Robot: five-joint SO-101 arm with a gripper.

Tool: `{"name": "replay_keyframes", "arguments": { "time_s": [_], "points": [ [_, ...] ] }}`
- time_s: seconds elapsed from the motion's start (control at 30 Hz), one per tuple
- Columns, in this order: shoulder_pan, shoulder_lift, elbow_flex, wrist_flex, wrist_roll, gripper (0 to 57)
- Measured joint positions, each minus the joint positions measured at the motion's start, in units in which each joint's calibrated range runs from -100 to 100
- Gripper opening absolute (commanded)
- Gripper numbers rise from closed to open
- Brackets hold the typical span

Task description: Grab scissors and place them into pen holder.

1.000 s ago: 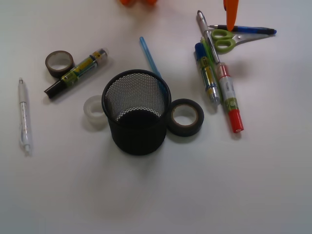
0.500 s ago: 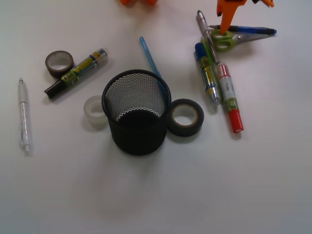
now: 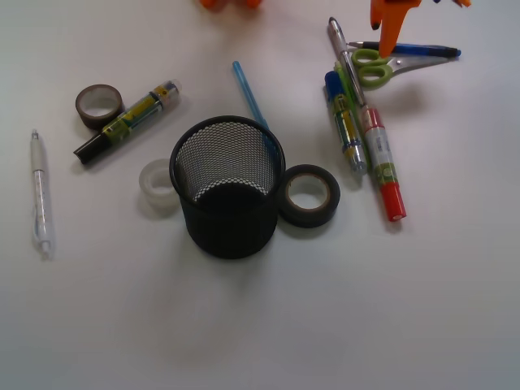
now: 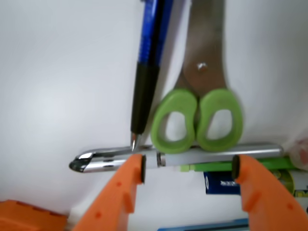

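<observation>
Here, open pincer (image 4: 187, 175), jaws spread wider than both green loops, poised for a grab. Scissors (image 4: 202, 96) just ahead of the tips, flat, touching a blue pen (image 4: 148, 72) and silver pen (image 4: 192, 156). Holder (image 3: 227, 187) well apart, upright, ready to receive.

Crowded ground around the scissors

The scissors (image 4: 199, 110) are lying hemmed in: a blue pen (image 4: 149, 62) is touching their left side and a silver pen (image 4: 178, 156) is crossing under the handles, while bare table (image 4: 57, 72) is lying open farther left.
</observation>
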Motion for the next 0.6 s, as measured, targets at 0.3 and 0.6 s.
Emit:
{"name": "replay_keyframes", "arguments": {
  "time_s": [0.3, 0.6],
  "points": [
    [1.33, 0.0, 7.1, -10.28, 0.44, 20.4],
    [1.18, 0.0, 7.37, -10.97, 0.54, 20.2]
  ]
}}
